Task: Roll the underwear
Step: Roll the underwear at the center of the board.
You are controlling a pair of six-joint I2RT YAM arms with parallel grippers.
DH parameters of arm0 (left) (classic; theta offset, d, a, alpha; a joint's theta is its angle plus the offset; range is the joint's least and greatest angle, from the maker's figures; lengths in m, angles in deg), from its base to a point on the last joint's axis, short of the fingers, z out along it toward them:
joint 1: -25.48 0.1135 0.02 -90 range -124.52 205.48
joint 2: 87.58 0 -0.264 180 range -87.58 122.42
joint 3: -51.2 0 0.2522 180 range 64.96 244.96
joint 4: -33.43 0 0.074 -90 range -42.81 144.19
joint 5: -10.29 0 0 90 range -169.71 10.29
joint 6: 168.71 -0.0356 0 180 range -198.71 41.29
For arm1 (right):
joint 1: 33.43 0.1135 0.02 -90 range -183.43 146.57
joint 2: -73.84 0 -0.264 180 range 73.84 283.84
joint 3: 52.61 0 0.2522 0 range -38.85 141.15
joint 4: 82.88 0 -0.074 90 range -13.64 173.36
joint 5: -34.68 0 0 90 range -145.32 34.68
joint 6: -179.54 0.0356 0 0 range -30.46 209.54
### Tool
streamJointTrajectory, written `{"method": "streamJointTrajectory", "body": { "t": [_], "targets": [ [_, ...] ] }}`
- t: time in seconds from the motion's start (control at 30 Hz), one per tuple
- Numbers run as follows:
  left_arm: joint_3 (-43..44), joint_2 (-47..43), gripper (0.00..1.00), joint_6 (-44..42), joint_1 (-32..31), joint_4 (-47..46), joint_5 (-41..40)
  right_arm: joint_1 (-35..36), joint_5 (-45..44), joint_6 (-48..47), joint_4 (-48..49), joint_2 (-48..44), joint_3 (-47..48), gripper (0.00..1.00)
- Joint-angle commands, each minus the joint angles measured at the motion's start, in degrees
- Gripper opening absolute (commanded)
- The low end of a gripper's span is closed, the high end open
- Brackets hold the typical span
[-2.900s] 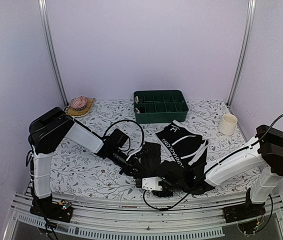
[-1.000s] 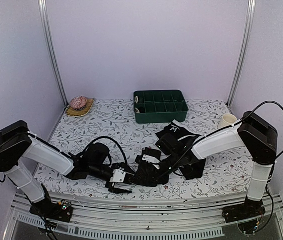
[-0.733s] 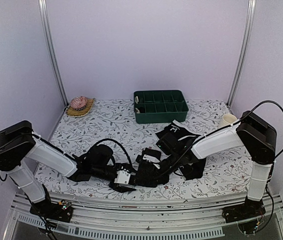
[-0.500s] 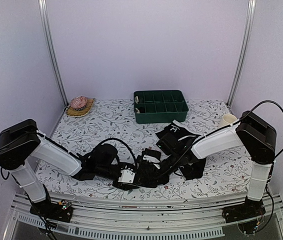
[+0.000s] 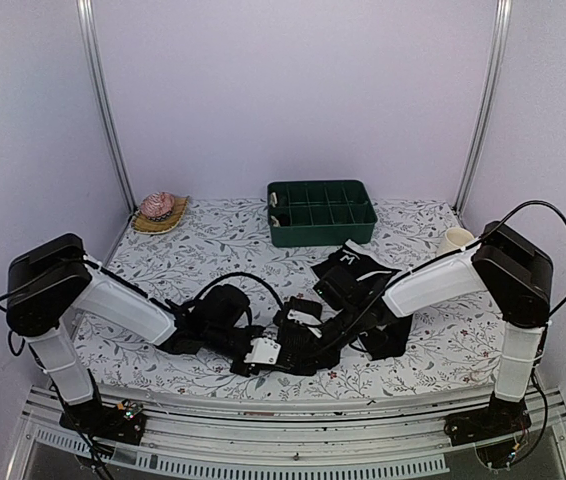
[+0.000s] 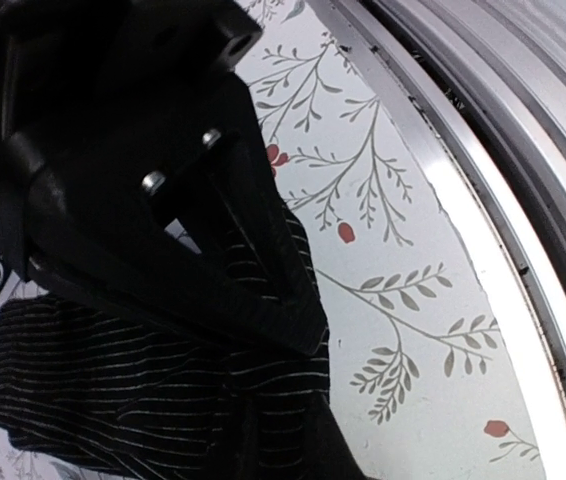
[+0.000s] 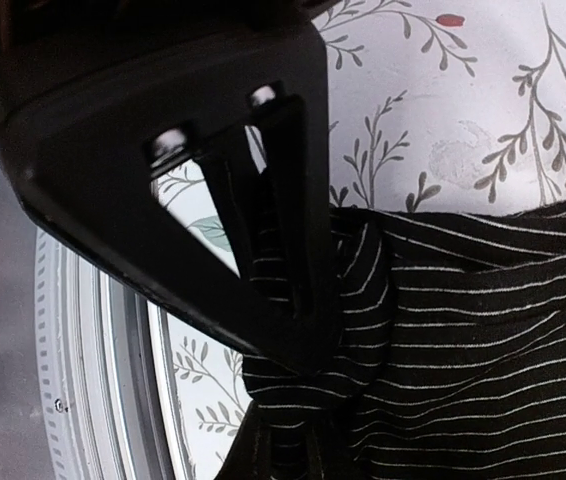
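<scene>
The bench (image 5: 163, 250) has a cloth with leaves and flowers on it. A green tray (image 5: 323, 236) with little boxes inside sits at the middle of the far edge. 2 black pairs of underwear lie on the bench. The lettered underwear (image 5: 358, 272) is right of the middle, and the striped underwear (image 7: 463, 330) is near the middle of the front edge. The right gripper (image 5: 291, 348) is pinched tight on the striped underwear's edge. The left gripper (image 5: 271, 355) touches the same striped cloth from the left side — it is nearly closed, but I cannot tell if it holds anything. A small cream cup (image 5: 455, 240) stands near the far right corner.
</scene>
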Motion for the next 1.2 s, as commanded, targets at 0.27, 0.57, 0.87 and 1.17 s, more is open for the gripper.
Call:
{"method": "streamJointTrajectory", "body": {
  "t": [0.27, 0.57, 0.87, 1.17],
  "targets": [
    [9.0, 5.9, 0.00, 5.8, 3.5, 20.5, 13.5, -0.1, -9.3, -1.5, 2.6, -9.6, -6.3, 0.33],
    [14.3, 11.2, 0.00, 12.3, 9.8, 26.3, 21.0, 1.8, -19.0, -2.3, 11.3, -24.3, -16.7, 0.44],
    [23.6, 20.4, 0.00, 16.1, 12.0, 34.4, 22.4, 11.4, -32.7, -10.8, 17.1, -30.1, -23.4, 0.48],
    [29.1, 24.9, 0.00, 16.4, 13.3, 41.1, 23.4, 13.1, -37.2, -16.2, 16.6, -19.8, -18.3, 0.48]
  ]
}}
